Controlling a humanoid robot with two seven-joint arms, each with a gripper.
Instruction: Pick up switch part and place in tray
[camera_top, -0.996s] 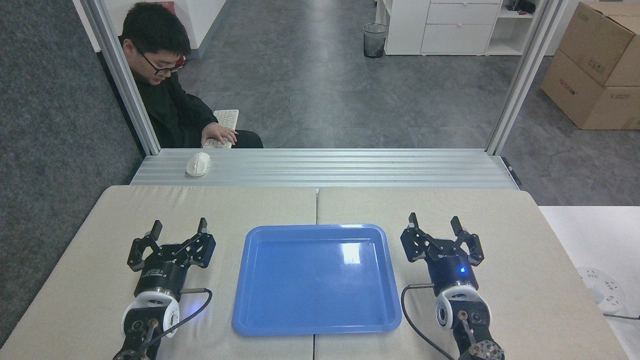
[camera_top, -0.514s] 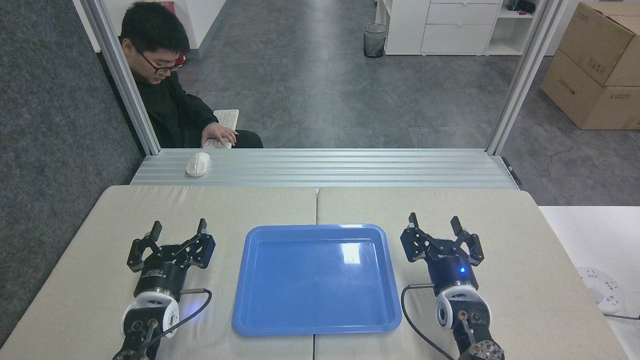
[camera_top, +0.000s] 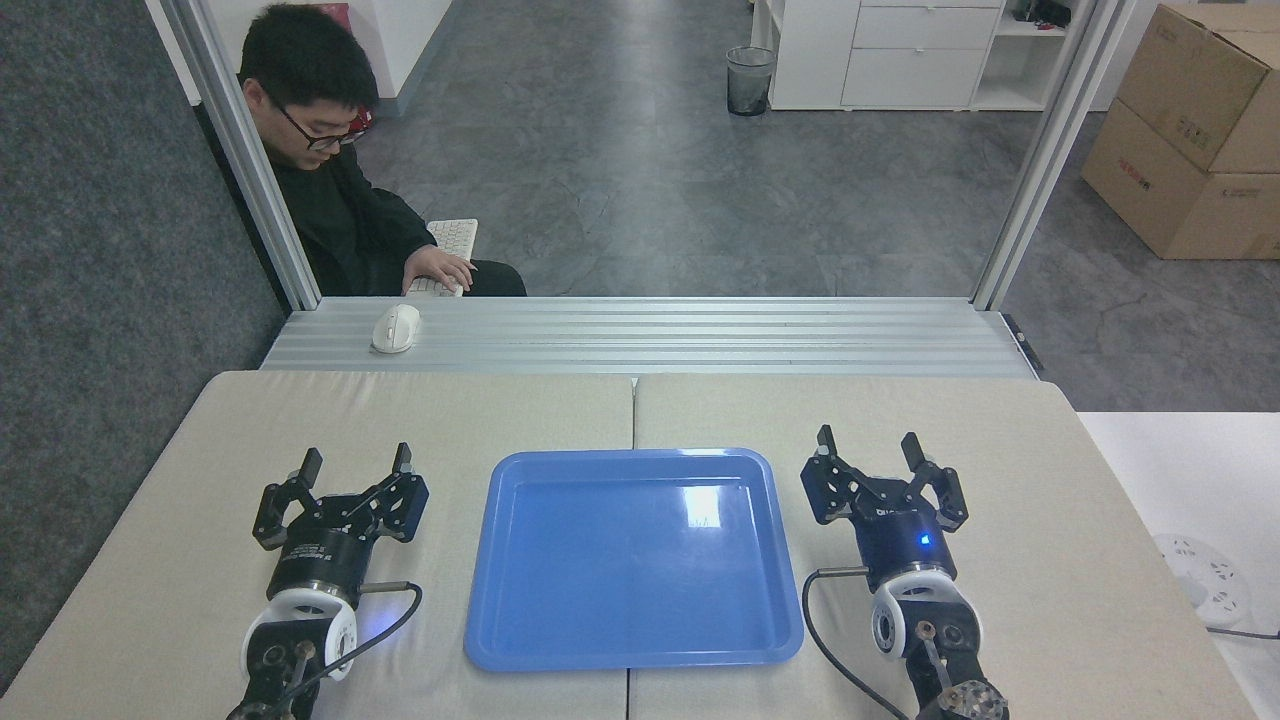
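Large shallow glossy blue plastic tray (camera_top: 634, 640) with rounded corners and a raised rim, parked dead centre on the beige padded surface (camera_top: 1040, 480), straddling the seam between the two pads. Just a bit of ceiling-light glare on the tray floor.

Left black end effector (camera_top: 356, 462) sitting just beside the tray's left edge, fingers spread wide, gripping nothing. Right black end effector (camera_top: 868, 442) mirrored just off the tray's right edge, also spread wide and holding nothing, small blue light glowing on its body. Both hovering or resting low over the pads, can't really tell which from the head view.

Switch part: can't spot it anywhere in view, not on the pads, not in the tray, not between either set of fingers.

Further back, a ribbed silver aluminium ledge (camera_top: 700, 335) with a white computer mouse (camera_top: 395, 328) on it. Behind that, a person in a black top (camera_top: 340, 215), one hand on a white keyboard (camera_top: 452, 238). Off to the far right, brown cardboard boxes (camera_top: 1190, 140) on the grey floor, plus a dark mesh waste bin (camera_top: 749, 80) near white drawers (camera_top: 915, 50).
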